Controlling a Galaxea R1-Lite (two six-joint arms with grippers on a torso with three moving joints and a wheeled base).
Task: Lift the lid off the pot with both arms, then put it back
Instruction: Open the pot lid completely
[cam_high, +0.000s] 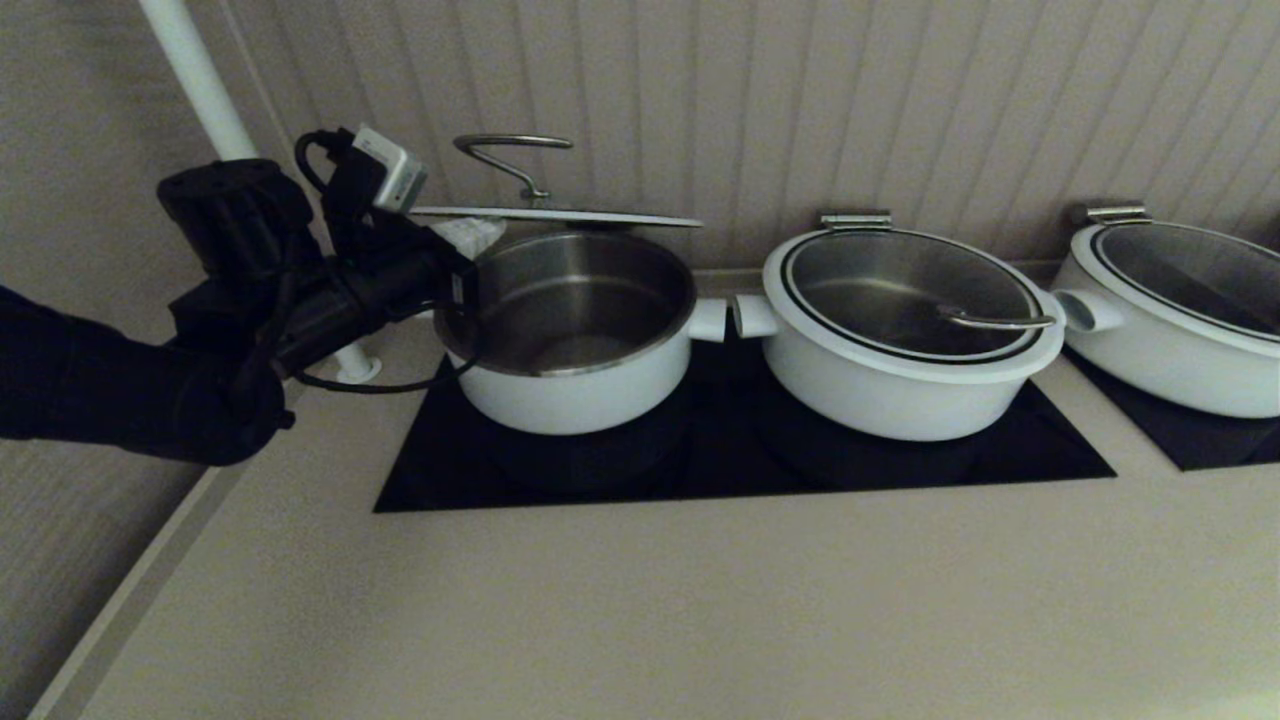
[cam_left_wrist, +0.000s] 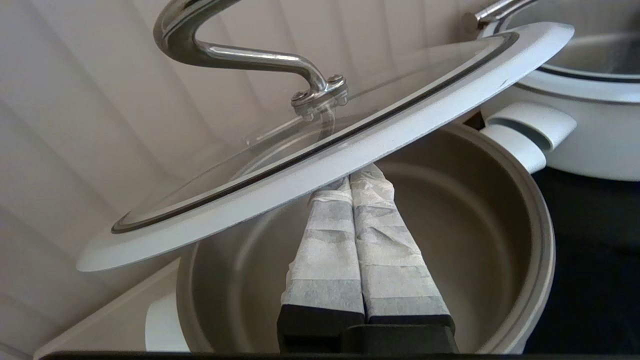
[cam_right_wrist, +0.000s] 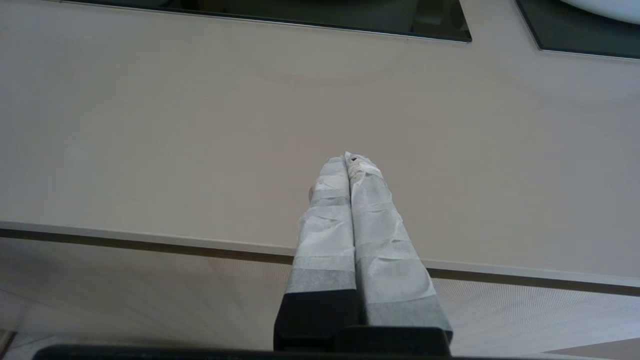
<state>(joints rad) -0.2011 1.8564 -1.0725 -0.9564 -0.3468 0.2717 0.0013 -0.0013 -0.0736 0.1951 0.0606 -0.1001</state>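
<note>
The lid (cam_high: 555, 215), glass with a white rim and an arched steel handle (cam_high: 510, 150), is tipped up steeply, front edge high, at the back of the open pot (cam_high: 570, 395), clear of its rim. My left gripper (cam_high: 470, 235) is at the pot's left side, shut, with its tips under the lid's left edge. In the left wrist view the taped fingers (cam_left_wrist: 325, 250) lie pressed together over the pot's steel inside (cam_left_wrist: 475, 225), and the lid's rim (cam_left_wrist: 410, 125) rests across the tips of the gripper (cam_left_wrist: 356, 175). My right gripper (cam_right_wrist: 348, 159) is shut and empty over the counter's front edge, out of the head view.
Two wider white pots with lids on stand to the right (cam_high: 900, 390) (cam_high: 1180, 370). The first one's stub handle nearly touches the pot's. The pots sit on black cooktops (cam_high: 740, 460). A ribbed wall is close behind, and a white pipe (cam_high: 195, 70) stands behind my left arm. The beige counter (cam_high: 650, 600) lies in front.
</note>
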